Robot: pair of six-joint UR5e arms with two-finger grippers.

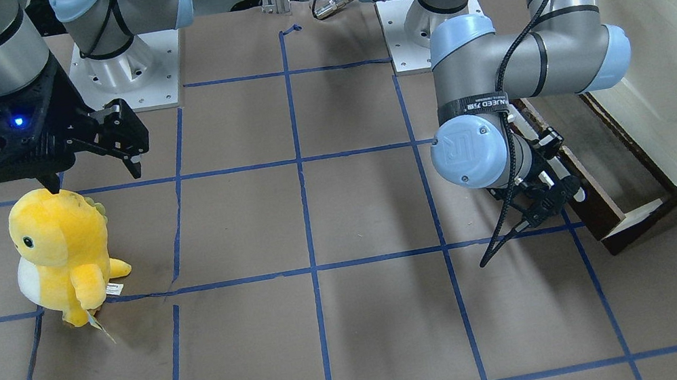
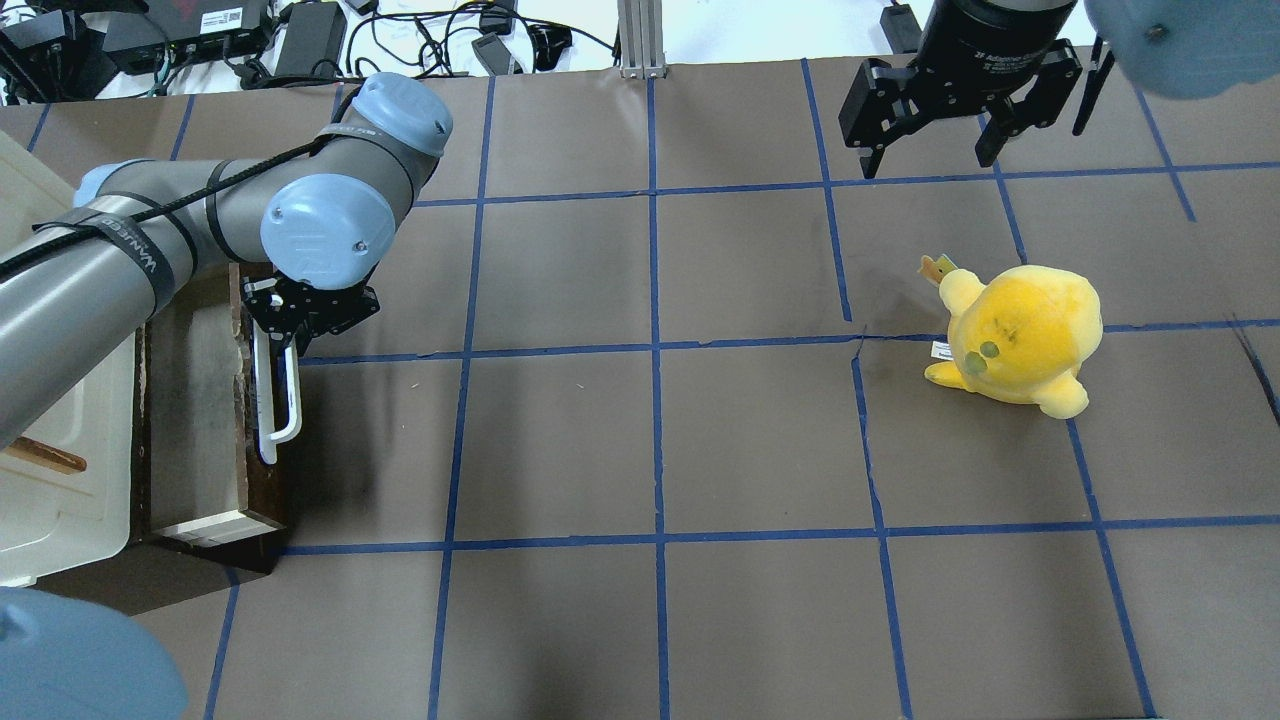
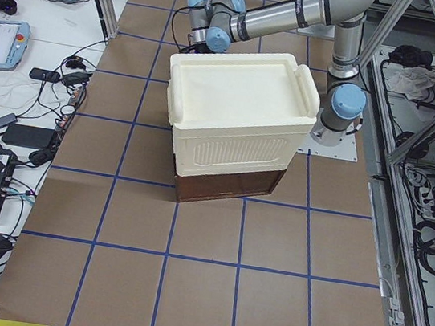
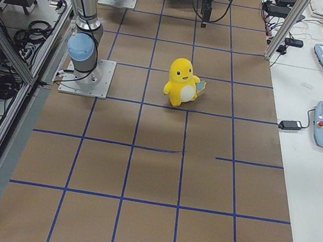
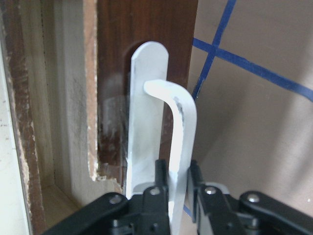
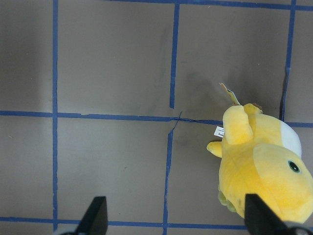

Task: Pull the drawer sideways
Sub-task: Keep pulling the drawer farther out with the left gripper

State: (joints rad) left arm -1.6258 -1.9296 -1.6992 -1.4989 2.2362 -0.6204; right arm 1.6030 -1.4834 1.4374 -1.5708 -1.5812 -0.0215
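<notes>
The drawer (image 2: 190,400) stands partly out of the cream-white cabinet (image 2: 50,500) at the table's left end. It has a dark brown worn front and a pale wood inside. My left gripper (image 2: 290,330) is shut on the drawer's long white bar handle (image 2: 278,415) near its middle. In the left wrist view the fingers (image 5: 161,183) clamp the handle (image 5: 183,122) from both sides. The drawer (image 1: 617,171) and my left gripper (image 1: 548,189) also show in the front view. My right gripper (image 2: 930,150) is open and empty, high over the far right of the table.
A yellow plush toy (image 2: 1020,335) stands on the right half of the table, just below my right gripper (image 1: 91,173); it also shows in the right wrist view (image 6: 264,166). The table is brown with blue tape lines. The cabinet (image 3: 235,125) fills the left end.
</notes>
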